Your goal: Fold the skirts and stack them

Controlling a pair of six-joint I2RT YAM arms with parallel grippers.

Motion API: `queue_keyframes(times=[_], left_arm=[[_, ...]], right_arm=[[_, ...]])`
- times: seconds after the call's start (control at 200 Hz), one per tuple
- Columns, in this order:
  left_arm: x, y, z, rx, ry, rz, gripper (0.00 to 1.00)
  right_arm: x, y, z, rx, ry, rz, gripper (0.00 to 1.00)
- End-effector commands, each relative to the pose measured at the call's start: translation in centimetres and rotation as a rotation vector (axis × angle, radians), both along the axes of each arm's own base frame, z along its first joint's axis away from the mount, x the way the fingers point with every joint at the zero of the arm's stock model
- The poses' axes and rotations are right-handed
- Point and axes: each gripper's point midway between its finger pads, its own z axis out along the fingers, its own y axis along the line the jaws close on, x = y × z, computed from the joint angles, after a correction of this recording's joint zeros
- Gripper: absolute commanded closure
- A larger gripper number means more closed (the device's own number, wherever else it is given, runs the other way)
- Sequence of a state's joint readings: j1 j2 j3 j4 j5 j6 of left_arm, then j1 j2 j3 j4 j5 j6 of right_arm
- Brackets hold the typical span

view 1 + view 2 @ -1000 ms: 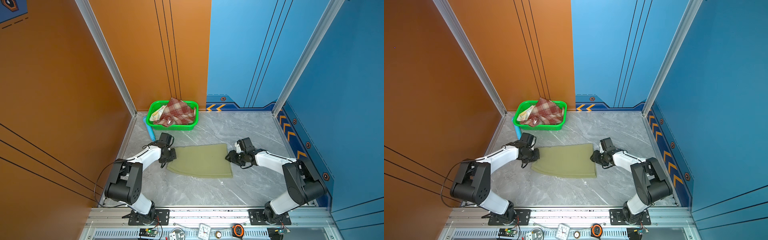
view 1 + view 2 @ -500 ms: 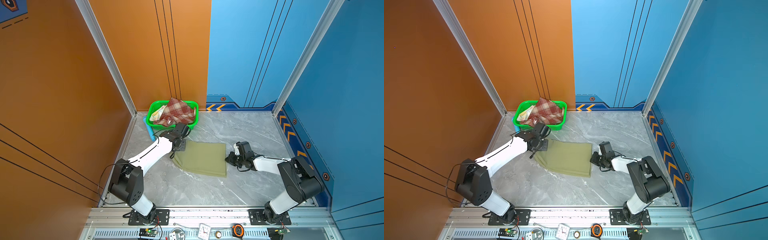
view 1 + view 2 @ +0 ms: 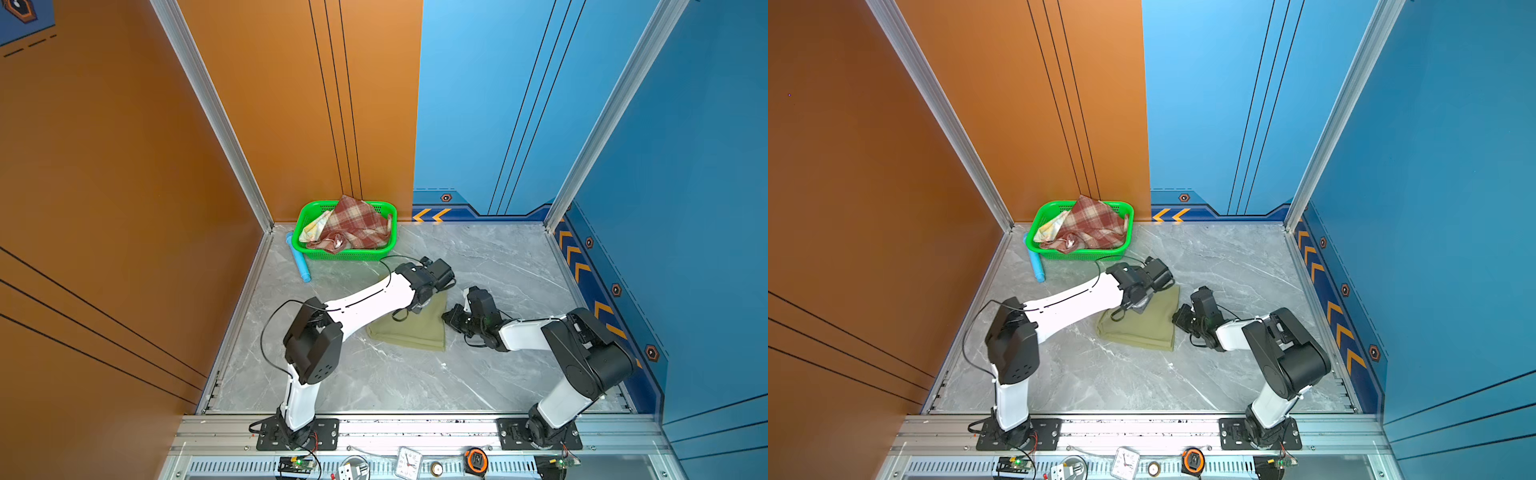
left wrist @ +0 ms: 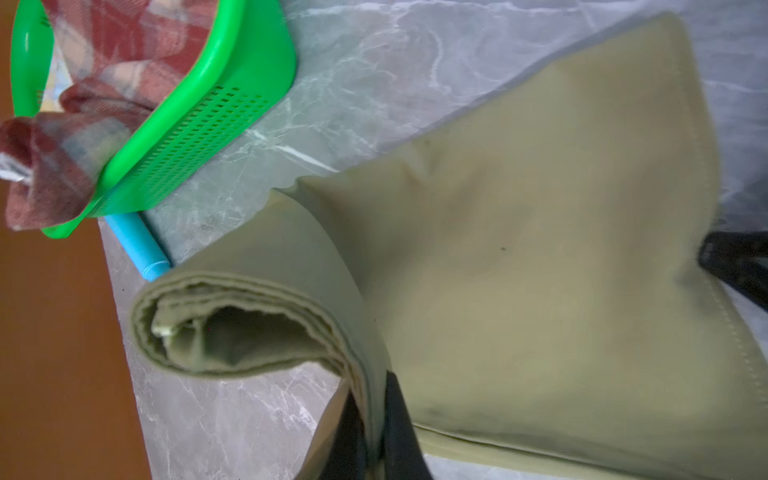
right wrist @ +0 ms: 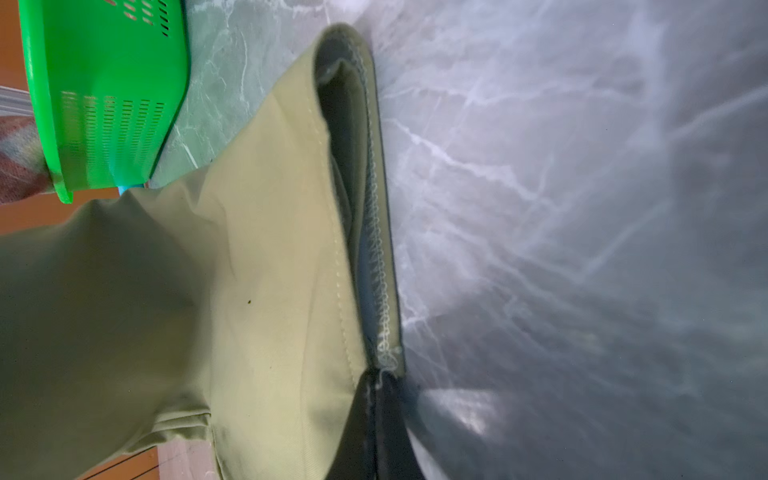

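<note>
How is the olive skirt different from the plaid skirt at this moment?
The olive skirt is plain; the plaid skirt has red-brown and cream checks. The olive skirt lies on the table, partly folded over; the plaid skirt sits crumpled in the basket. The left gripper and right gripper pinch the olive skirt; nothing touches the plaid skirt. Both are soft cloth.

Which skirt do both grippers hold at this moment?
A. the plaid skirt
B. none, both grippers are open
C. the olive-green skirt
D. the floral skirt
C: in the wrist views the left gripper and the right gripper are each shut on an edge of the olive-green skirt, while the plaid skirt lies in the green basket.
</note>
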State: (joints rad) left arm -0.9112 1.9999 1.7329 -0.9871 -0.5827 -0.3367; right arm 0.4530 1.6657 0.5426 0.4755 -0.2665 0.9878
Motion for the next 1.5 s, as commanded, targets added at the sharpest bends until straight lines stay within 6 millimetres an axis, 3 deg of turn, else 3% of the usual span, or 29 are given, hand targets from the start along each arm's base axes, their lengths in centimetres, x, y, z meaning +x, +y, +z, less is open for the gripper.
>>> queue_keyframes(times=[0.0,0.195,0.486,0.591,0.766,0.956,1.167,1.262,1.332,1.497], left_arm=[[-1.0,-2.2,-0.1,0.041,0.023,-0.058,1.00],[-2.5,-6.6,-1.9,0.004,0.082,-0.129,1.00],[-2.5,-5.5,-0.8,-0.028,0.096,-0.110,1.00],[-2.0,-2.8,1.2,-0.067,0.078,-0.052,1.00],[-0.5,4.1,4.7,-0.121,0.022,0.076,1.00],[-0.4,10.0,4.5,-0.213,0.024,0.208,1.00],[-1.0,12.1,2.7,-0.268,0.046,0.267,1.00],[-1.1,12.1,2.2,-0.271,0.054,0.268,1.00],[-1.1,12.1,2.1,-0.274,0.054,0.269,1.00],[-1.0,11.8,2.2,-0.289,0.054,0.256,1.00]], right_arm=[[0.2,-0.9,-0.9,-0.001,0.006,-0.092,1.00],[0.0,-1.0,-1.1,0.010,0.004,-0.108,1.00],[-0.6,-1.7,-1.1,-0.011,0.005,-0.111,1.00],[-0.6,-2.0,-0.8,-0.024,-0.001,-0.107,1.00],[-0.8,-2.4,-0.3,-0.060,-0.009,-0.091,1.00],[-0.9,-2.9,1.0,-0.136,-0.015,-0.044,1.00],[-0.2,-3.2,5.1,-0.265,-0.096,0.012,0.51],[0.6,-1.9,7.3,-0.266,-0.149,0.034,0.46],[1.4,0.4,8.6,-0.223,-0.182,0.055,0.47],[3.2,6.9,9.2,-0.088,-0.200,0.077,0.56]])
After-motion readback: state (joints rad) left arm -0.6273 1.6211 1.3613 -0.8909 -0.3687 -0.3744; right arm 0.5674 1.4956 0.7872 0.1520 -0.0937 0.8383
